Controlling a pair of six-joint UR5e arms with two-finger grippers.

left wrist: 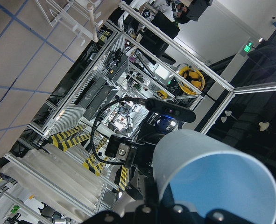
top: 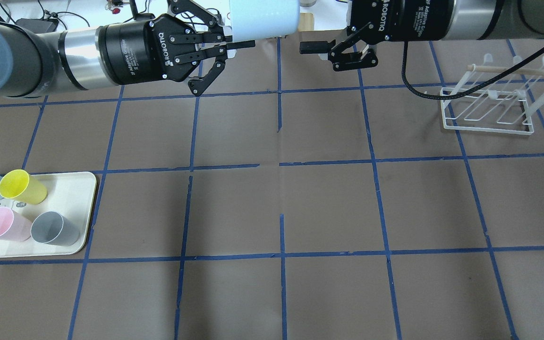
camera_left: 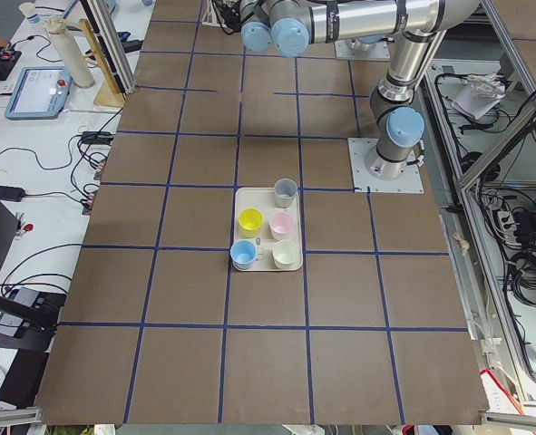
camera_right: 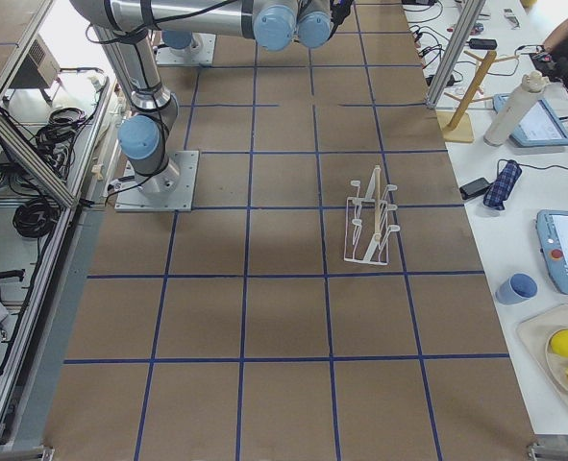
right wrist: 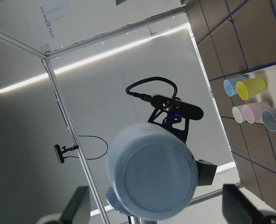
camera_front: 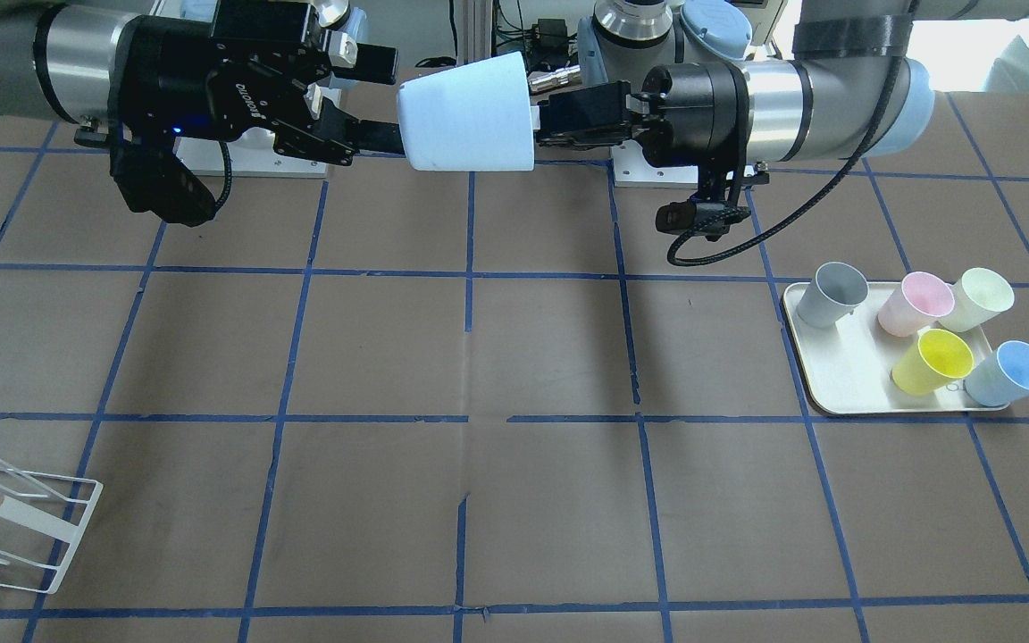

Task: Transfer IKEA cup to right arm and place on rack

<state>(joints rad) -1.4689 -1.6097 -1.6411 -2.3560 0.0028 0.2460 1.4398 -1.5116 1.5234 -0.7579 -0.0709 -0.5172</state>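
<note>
- Nearest the left wrist lens we see the open mouth of the IKEA cup [left wrist: 212,182], blue inside, with its rim running into the left gripper [camera_front: 543,118], which is clamped on that wide end.
- We see the cup held on its side above the table, its base pointing away from the left hand.
- Facing that base is the right gripper [camera_front: 385,100], fingers spread wide, one on either side of the narrow end. We cannot tell whether they touch it.
- Well apart from the right hand, out past its wrist and down on the table, we see the rack [top: 522,71].
- Well behind and below the left hand sits a cream tray [camera_front: 836,375] carrying the grey, pink, yellow, blue and pale cups.
</note>
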